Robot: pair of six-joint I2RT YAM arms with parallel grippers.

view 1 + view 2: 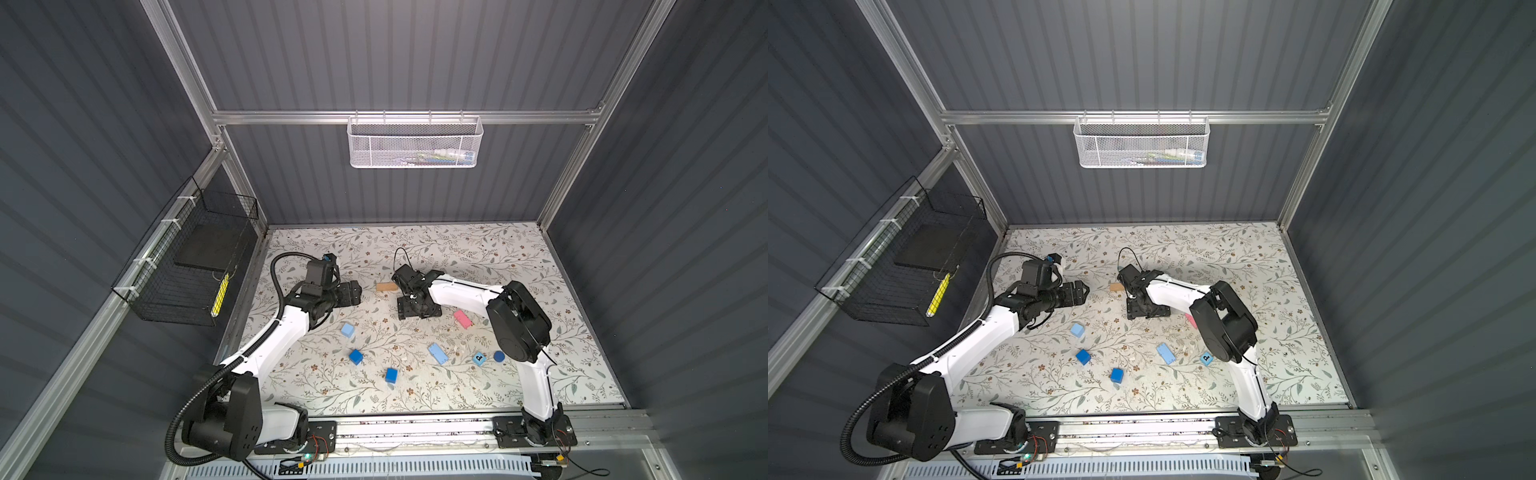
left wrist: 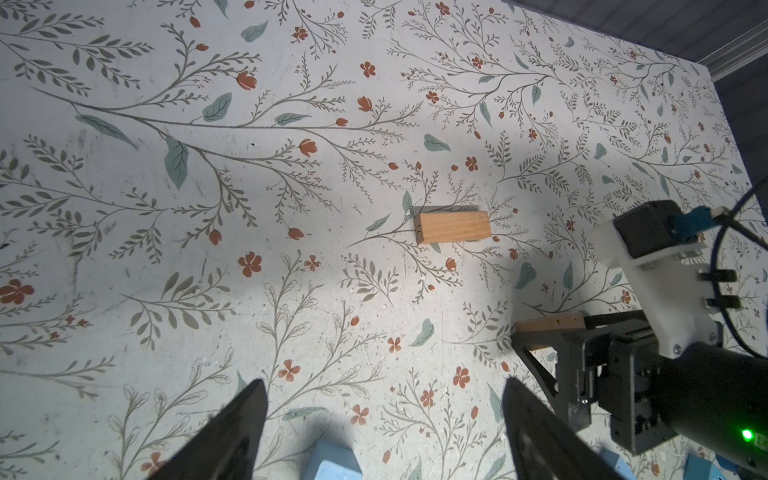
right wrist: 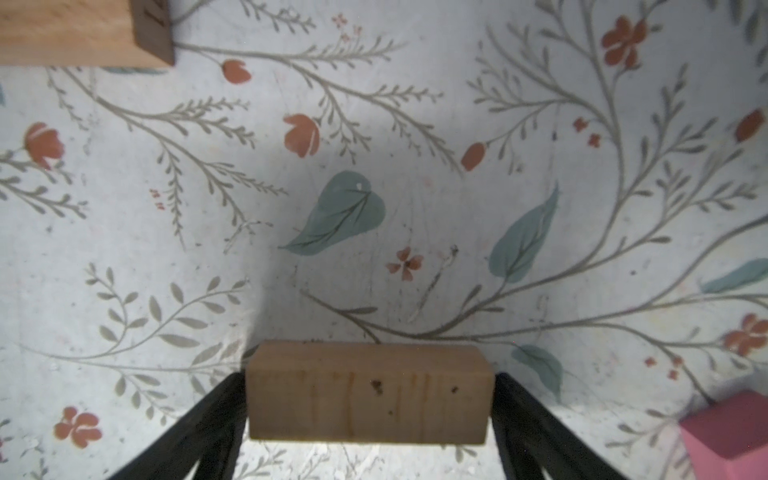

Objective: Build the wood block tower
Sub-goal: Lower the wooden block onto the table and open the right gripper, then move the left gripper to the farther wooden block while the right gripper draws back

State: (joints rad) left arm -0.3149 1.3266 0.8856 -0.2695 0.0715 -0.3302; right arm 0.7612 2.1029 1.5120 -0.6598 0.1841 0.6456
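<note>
Top views first, Ben: blocks lie scattered over the flowered table [image 1: 519, 257], each apart from the rest. The left hand [image 1: 353, 293] hovers on the left, the right hand [image 1: 417, 312] points down mid-table, and a loose tan bar [image 1: 386, 286] lies between them.

Nearer the front, Ana, there's a light blue cube [image 1: 347, 330], a dark blue cube [image 1: 355, 356], a second dark blue cube [image 1: 390, 375], a light blue bar [image 1: 437, 353], a lettered cube [image 1: 479, 358] and a dark blue cylinder [image 1: 499, 356]. The pink bar [image 1: 462, 319] sits just beside the right forearm.

Left wrist view now: that hand's fingers [image 2: 249, 415] stand wide apart, gripping nothing. The loose tan bar lies flat ahead of them, and the light blue cube peeks in at the frame edge.

A second tan bar [image 2: 548, 323] shows at the right hand's tips there.

Right wrist view: the second tan bar lies crosswise between the black fingers [image 3: 216, 415], one finger at each end. They look to be touching it, but I cannot tell whether they are clamping it or only flanking it.

The loose tan bar and pink bar show in opposite corners, both apart from it.
</note>
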